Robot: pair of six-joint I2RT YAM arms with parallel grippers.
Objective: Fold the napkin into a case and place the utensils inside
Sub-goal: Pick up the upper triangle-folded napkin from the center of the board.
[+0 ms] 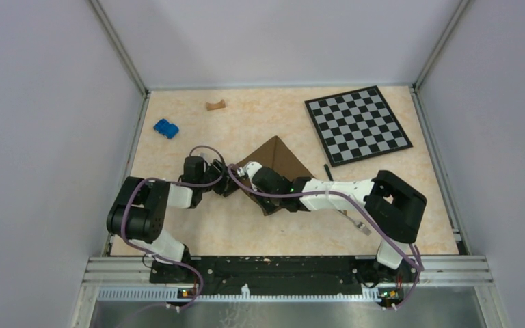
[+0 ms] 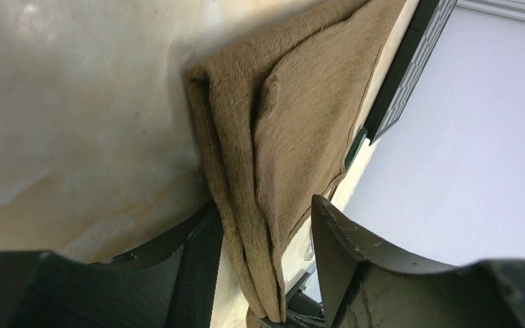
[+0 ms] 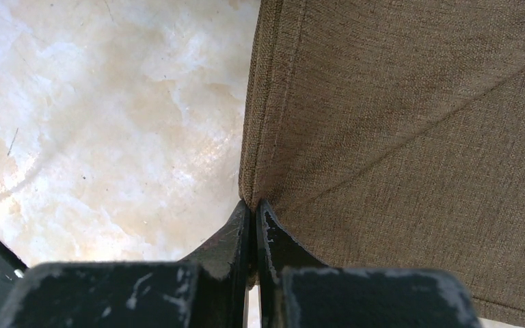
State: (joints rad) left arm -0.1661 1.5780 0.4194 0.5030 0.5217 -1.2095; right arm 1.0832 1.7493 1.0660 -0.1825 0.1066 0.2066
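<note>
napkin (image 1: 278, 158) lies mid-table, partly folded, with one pointed corner aimed at the far wall and its near part hidden under both wrists. on its left side the left gripper (image 2: 266, 222) straddles a stacked edge of several cloth layers. its jaws stand part-way apart, one finger (image 2: 202, 253) against the cloth and the other clear of it, so nothing is clamped there. if it closes off-centre it could catch only some of the layers, and the fold would splay when pulled. just to the right, the right gripper (image 3: 254, 212) is pinched tight on a hemmed corner of the napkin, low over the table (image 3: 102, 116). with one gripper holding and the other not, a tug by the right arm would likely drag the whole cloth or skew the crease. further right, a slim dark knife (image 1: 328, 171) sits touching or just beside the cloth's edge, and what may be the fork (image 1: 361, 226) lies under the right arm. a sliding napkin or a sweeping arm could knock either away.
</note>
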